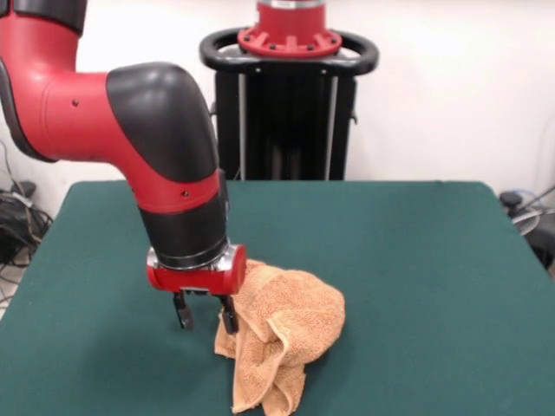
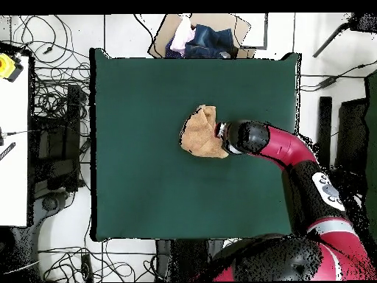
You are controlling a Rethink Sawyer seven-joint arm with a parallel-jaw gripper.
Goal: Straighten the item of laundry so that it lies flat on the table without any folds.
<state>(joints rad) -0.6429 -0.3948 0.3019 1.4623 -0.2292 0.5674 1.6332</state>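
The orange-tan towel lies crumpled in a bunched heap with deep folds on the green table, near its front middle. My gripper hangs just above the table at the towel's left edge in the front view. It is open, with green table showing between the two fingers and nothing held. One finger is at or against the towel's edge. In the overhead view the towel sits a little right of the table's centre. There the arm's wrist covers the gripper beside the towel.
The black pedestal stands behind the table's far edge. A cardboard box with clothes sits beyond the table's top edge in the overhead view. Cables and a white bench lie to the left.
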